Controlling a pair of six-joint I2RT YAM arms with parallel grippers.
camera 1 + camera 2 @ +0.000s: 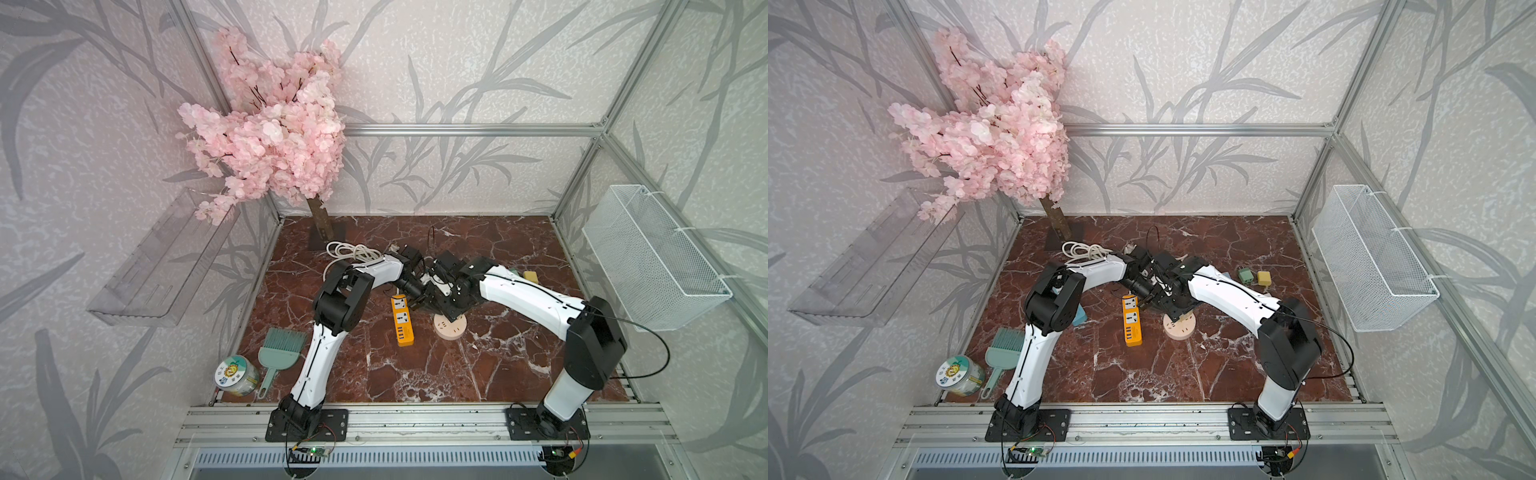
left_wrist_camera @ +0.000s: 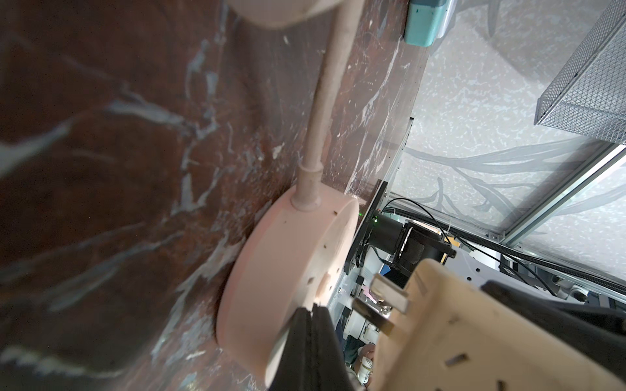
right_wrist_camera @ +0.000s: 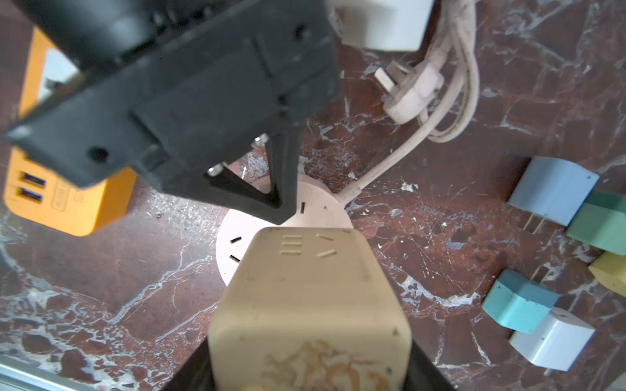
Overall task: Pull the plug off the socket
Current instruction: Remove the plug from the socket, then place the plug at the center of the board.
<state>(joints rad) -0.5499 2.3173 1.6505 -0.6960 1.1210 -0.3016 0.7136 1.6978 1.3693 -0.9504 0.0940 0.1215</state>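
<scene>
The plug [image 3: 305, 298], a beige cube, is held clamped between the jaws of the right gripper [image 3: 306, 359], just above the round pink socket [image 2: 288, 270]. In the left wrist view its metal prongs [image 2: 389, 292] are seen bare and clear of the socket's face, so the pull is judged all but done. The left gripper [image 2: 313, 308] is closed, its fingertips together and pressed on the socket's top face near the edge. Trouble could be caused if the plug were carried sideways while so low, since the prongs could be caught on the socket or knocked against the left gripper just beside them. The socket could also be tipped, or dragged by its cord [image 2: 325, 101], if the hold-down were lifted carelessly, and the orange power strip [image 1: 402, 320] just beside the socket could be bumped. Of the containers, the wire basket [image 1: 656, 257] and the clear wall tray [image 1: 162, 266], both well apart from the socket, are seen with nothing in them. The lidded jar [image 1: 237, 376] holds something pale that cannot be made out.
</scene>
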